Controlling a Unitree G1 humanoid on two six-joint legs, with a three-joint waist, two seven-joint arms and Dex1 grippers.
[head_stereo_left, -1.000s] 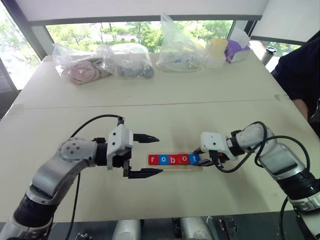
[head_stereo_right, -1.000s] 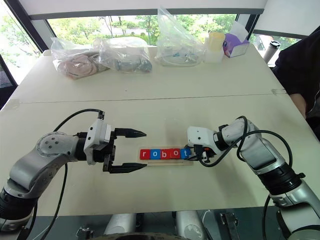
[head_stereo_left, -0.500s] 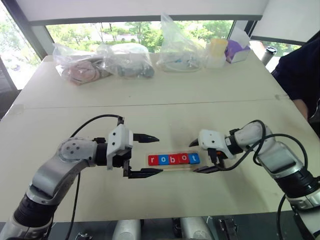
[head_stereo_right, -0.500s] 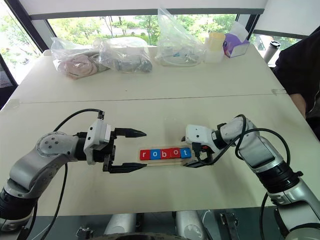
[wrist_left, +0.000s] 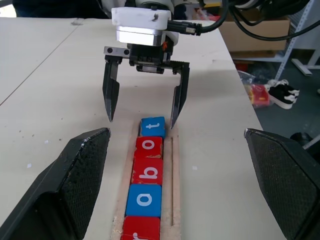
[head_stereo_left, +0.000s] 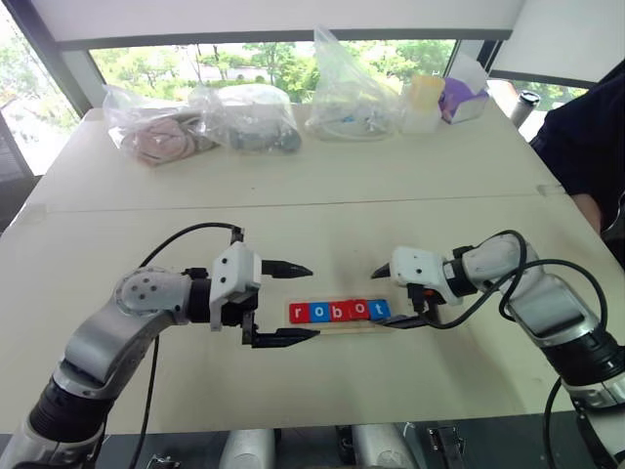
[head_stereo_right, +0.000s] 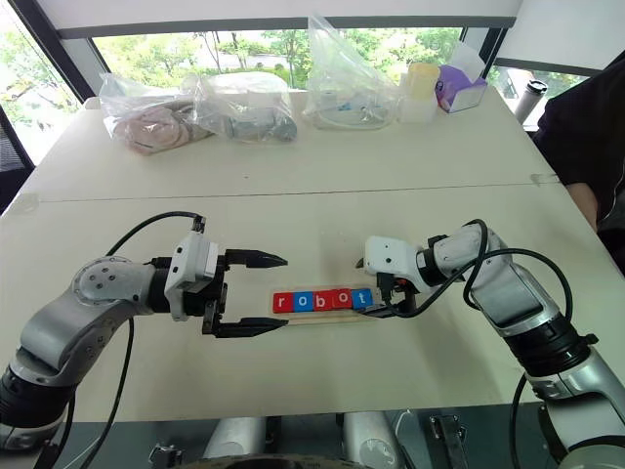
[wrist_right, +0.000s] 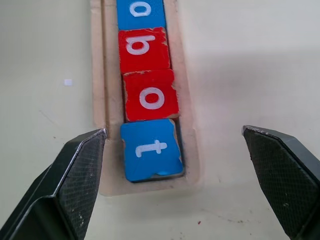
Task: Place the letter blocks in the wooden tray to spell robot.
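Five letter blocks lie in a row in the wooden tray [head_stereo_left: 342, 326] and read robot: red r [head_stereo_left: 299, 313], blue o [head_stereo_left: 319, 313], red b [head_stereo_left: 339, 312], red o [head_stereo_left: 359, 311], blue t [head_stereo_left: 379, 310]. My right gripper [head_stereo_left: 384, 298] stands open at the tray's right end, one finger on each side of the t block [wrist_right: 151, 148] and clear of it. At the tray's left end my left gripper [head_stereo_left: 311, 301] is wide open, empty and pointing along the row. The left wrist view shows the row [wrist_left: 147, 172] and the right gripper [wrist_left: 141, 119] beyond it.
Several clear plastic bags [head_stereo_left: 249, 117] line the table's far side, with a yellow cup [head_stereo_left: 423, 103] and a purple box [head_stereo_left: 459, 98] beside them. A person in dark clothing [head_stereo_left: 586, 147] sits at the right edge. A seam [head_stereo_left: 293, 205] crosses the tabletop.
My right gripper has opened from shut at the tray's right end, and the t block stays in the tray. The left gripper has kept still.
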